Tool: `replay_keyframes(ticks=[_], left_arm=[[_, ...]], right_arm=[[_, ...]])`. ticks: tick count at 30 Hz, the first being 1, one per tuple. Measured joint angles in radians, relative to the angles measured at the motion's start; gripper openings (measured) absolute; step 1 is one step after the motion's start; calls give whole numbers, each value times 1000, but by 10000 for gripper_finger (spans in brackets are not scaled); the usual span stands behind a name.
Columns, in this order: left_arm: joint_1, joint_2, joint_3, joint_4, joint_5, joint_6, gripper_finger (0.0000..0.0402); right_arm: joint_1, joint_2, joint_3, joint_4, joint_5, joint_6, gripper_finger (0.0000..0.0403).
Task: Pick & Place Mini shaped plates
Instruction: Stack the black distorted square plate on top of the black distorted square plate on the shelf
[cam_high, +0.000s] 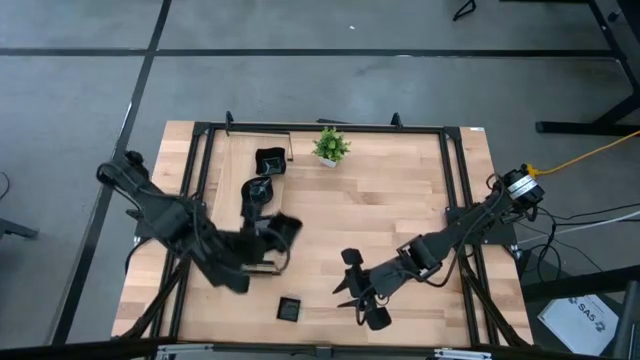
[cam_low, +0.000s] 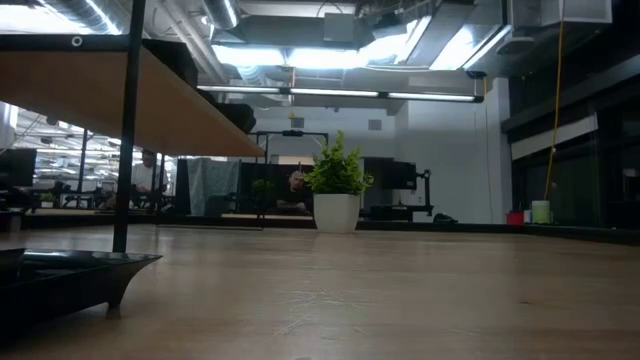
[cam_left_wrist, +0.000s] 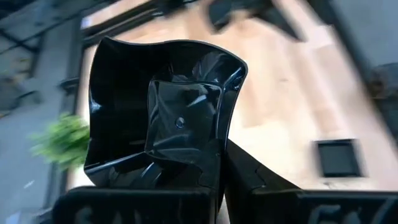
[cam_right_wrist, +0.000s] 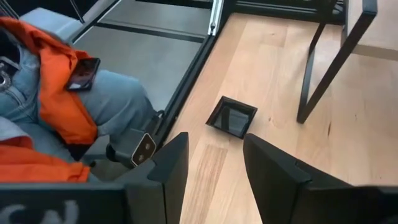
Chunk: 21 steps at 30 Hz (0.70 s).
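Your left gripper (cam_left_wrist: 217, 180) is clamped on the rim of a wavy-rimmed black dish (cam_left_wrist: 165, 112), lifted over the table's (cam_high: 400, 200) left half. Your right gripper (cam_right_wrist: 214, 165) hangs with fingers apart (nothing between them) near a square black dish (cam_right_wrist: 231, 117) lying by the front edge.

We see a potted plant (cam_high: 331, 146) upright near the table's (cam_high: 400, 215) far edge, about midway along it; a black frame (cam_high: 452, 170) runs round the table's edges; beyond the near edge sits a person (cam_right_wrist: 56, 93) in orange and jeans, a phone (cam_right_wrist: 84, 73) on their lap.
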Motion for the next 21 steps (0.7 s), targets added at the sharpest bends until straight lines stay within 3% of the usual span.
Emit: replay_keyframes(ticks=[5,16,21], left_arm=[[76,-49,0,-70,-68,4,3],[323,-72,0,-95,-42,148,3],[453,-72,0,-150,-34,144,3]], right_arm=[[0,0,0,0,0,-2,153],[0,0,0,0,0,-2,152],[0,0,0,0,0,-5,152]])
